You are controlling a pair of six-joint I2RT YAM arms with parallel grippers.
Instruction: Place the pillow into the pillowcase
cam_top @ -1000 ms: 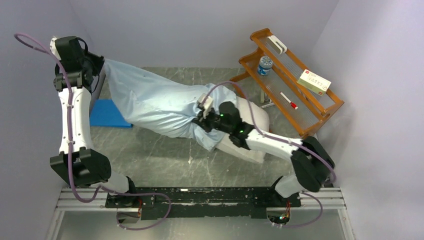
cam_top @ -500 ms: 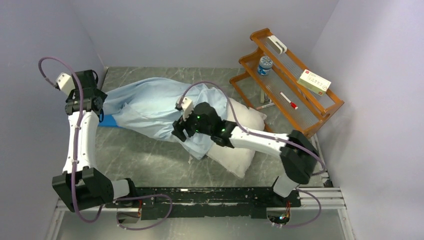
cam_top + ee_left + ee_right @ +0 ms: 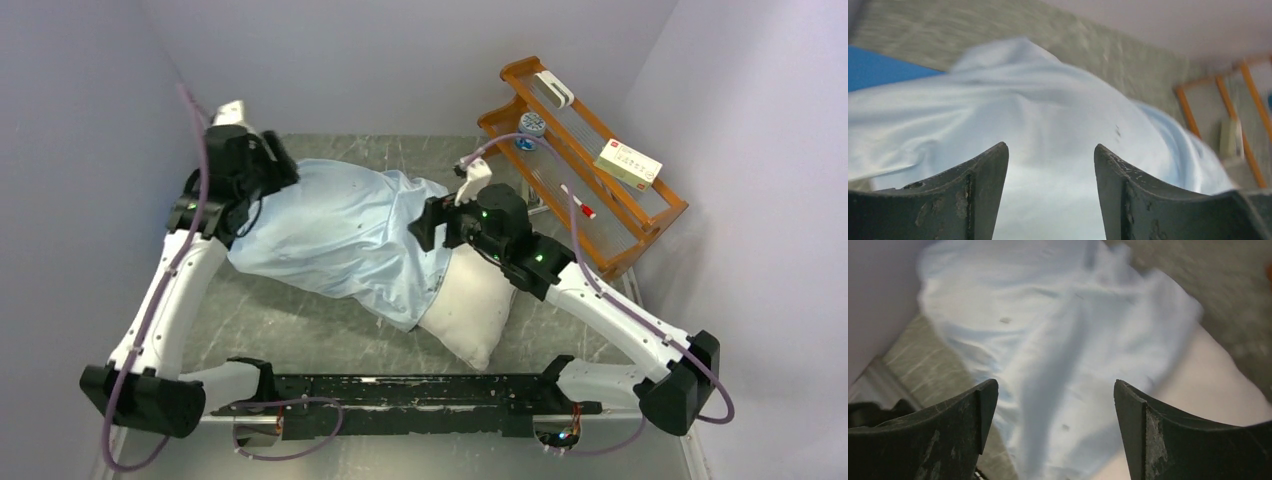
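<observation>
The pale blue pillowcase (image 3: 340, 235) lies slack across the middle of the table, covering most of the white pillow (image 3: 470, 315). The pillow's near right end sticks out of the open mouth. My left gripper (image 3: 278, 172) hovers over the pillowcase's far left end, open, with only cloth (image 3: 1048, 115) beyond its fingers (image 3: 975, 195). My right gripper (image 3: 428, 224) hangs above the pillowcase's mouth, open and holding nothing. In the right wrist view the blue cloth (image 3: 1048, 315) and the bare pillow (image 3: 1208, 375) lie below the right gripper (image 3: 1055, 387).
A wooden rack (image 3: 590, 150) stands at the back right with a box (image 3: 628, 162), a bottle (image 3: 531, 127) and a pen (image 3: 577, 201) on it. A bright blue mat (image 3: 878, 67) lies left of the pillowcase. Walls close in on three sides.
Both grippers have opened and let go of the pillowcase, which has dropped onto the pillow. The left arm swung right over the cloth's far end; the right arm drew back to the right.
</observation>
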